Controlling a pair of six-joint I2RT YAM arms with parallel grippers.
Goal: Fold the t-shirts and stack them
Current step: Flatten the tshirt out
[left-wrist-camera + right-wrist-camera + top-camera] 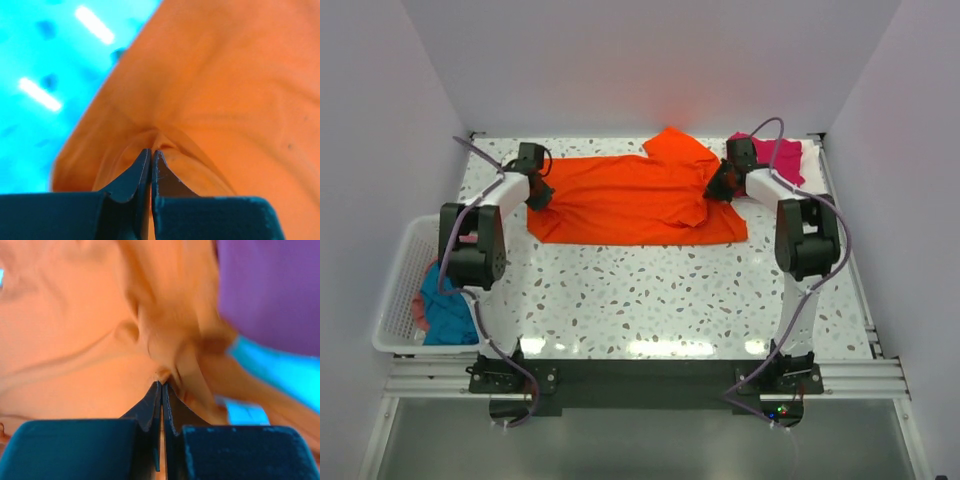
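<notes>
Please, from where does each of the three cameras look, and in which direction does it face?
Top external: above and behind the arms, looks down on the table; both arms show.
Left wrist: on that wrist, looks along the shut left gripper at the orange t-shirt.
Right wrist: likewise, right gripper, same shirt.
Shared: the orange t-shirt.

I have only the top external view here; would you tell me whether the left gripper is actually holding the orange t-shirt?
Observer: Yes. In its wrist view the left gripper is shut, with a small ridge of the orange t-shirt pinched between its tips.
Operator: Thank you. And the right one?
Observer: The right gripper is shut too, with bunched orange cloth gathered at its tips.
Operator: Is anything else close to it?
Observer: The magenta t-shirt fills the upper right of that wrist view, beyond the orange folds.
</notes>
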